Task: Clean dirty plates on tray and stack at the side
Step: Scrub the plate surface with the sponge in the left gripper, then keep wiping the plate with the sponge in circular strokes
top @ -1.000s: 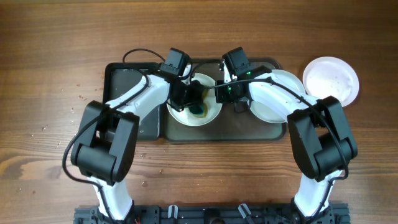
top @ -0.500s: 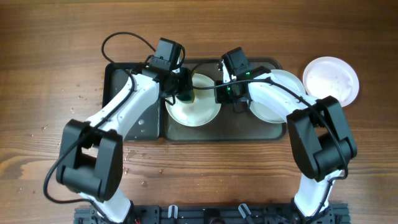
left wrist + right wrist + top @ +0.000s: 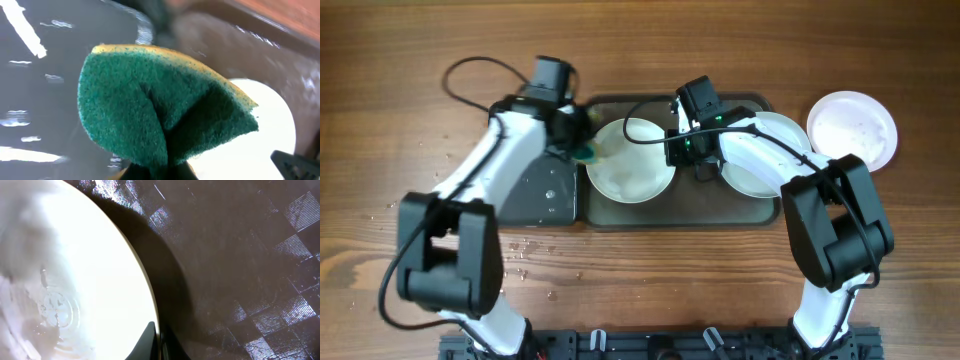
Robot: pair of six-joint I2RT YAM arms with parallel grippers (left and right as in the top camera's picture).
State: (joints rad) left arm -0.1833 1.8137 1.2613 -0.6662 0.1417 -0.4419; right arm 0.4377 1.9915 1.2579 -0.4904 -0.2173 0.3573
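Observation:
A white plate (image 3: 630,165) lies on the left half of the dark grey tray (image 3: 720,215). My right gripper (image 3: 678,150) is shut on its right rim, and the right wrist view shows the fingertips (image 3: 150,342) pinching that plate (image 3: 75,280) at its edge. A second plate (image 3: 760,165) lies on the tray's right half, partly under the right arm. The third plate (image 3: 852,128) rests on the bare tabletop at the right. My left gripper (image 3: 576,143) is shut on a green sponge (image 3: 586,153) with a yellow back (image 3: 160,100), held just left of the first plate (image 3: 260,135).
A smaller black tray (image 3: 535,190), wet and shiny, adjoins the grey tray on the left. Water drops (image 3: 525,245) speckle the wood in front of it. Cables loop over the back of both arms.
My left arm has swung left, carrying the sponge off the middle of the first plate to the plate's left edge over the black tray. The right arm has held still on the rim.

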